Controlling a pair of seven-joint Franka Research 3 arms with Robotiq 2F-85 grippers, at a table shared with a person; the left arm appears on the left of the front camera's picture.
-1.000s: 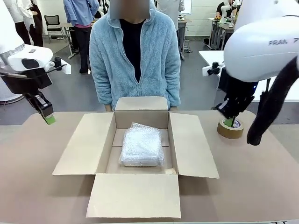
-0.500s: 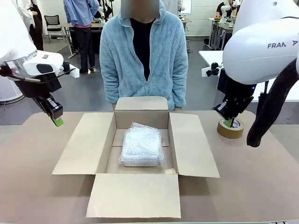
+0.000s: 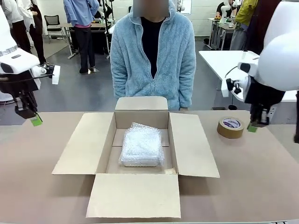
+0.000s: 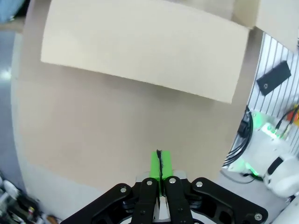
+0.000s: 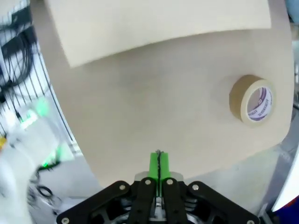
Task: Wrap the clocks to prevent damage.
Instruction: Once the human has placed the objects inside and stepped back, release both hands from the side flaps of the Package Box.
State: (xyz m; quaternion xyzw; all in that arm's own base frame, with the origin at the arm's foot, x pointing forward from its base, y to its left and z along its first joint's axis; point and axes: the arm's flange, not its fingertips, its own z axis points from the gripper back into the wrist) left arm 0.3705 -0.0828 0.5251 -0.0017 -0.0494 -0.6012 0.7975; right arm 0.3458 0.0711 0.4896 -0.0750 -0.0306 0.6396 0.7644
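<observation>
One bundle, the clocks (image 3: 141, 145), already lies wrapped inside the open box (image 3: 192, 149); left fingers (image 3: 35, 120) and right fingers (image 3: 252, 127) flank it, pressed together, empty.

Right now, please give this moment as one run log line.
bubble-wrapped clocks: lying in open cardboard box | tape roll: flat on table | left fingers: shut, empty | right fingers: shut, empty | person: standing behind box

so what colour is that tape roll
The tape roll is brown with a white, purple-printed core; clearest in the right wrist view.
</observation>
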